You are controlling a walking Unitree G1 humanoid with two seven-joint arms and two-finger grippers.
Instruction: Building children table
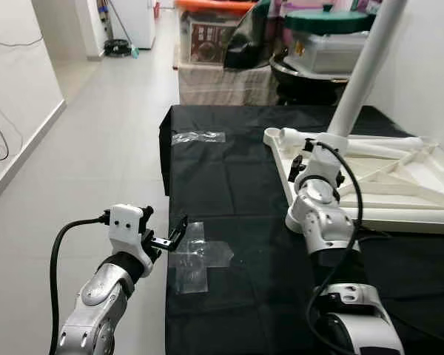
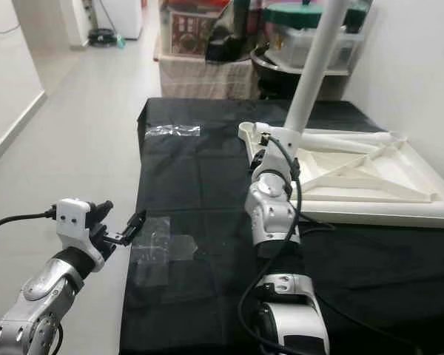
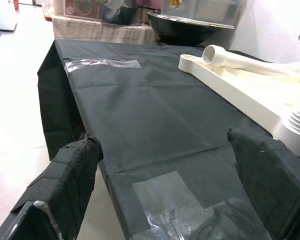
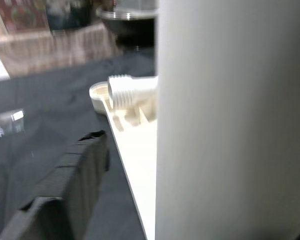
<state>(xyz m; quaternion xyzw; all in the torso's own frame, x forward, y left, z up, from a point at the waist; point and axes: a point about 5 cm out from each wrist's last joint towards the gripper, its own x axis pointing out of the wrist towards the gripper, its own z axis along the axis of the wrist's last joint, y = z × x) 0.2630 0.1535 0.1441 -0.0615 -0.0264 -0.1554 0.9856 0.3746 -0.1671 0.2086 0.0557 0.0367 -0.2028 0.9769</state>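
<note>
A white children's table top lies upside down on the right half of a black-clothed table. One white leg stands tilted up from its near-left part. A second leg lies across the top, its threaded end toward the far-left corner. My right gripper is partway up the standing leg. It is open, one finger apart from the leg and the other hidden behind it. My left gripper hovers open and empty at the table's left edge.
A clear tape patch lies under the left gripper, and a tape strip sits farther back. Storage boxes, a black pan and a green-lidded container crowd the far end. Tiled floor runs along the left; a white wall stands on the right.
</note>
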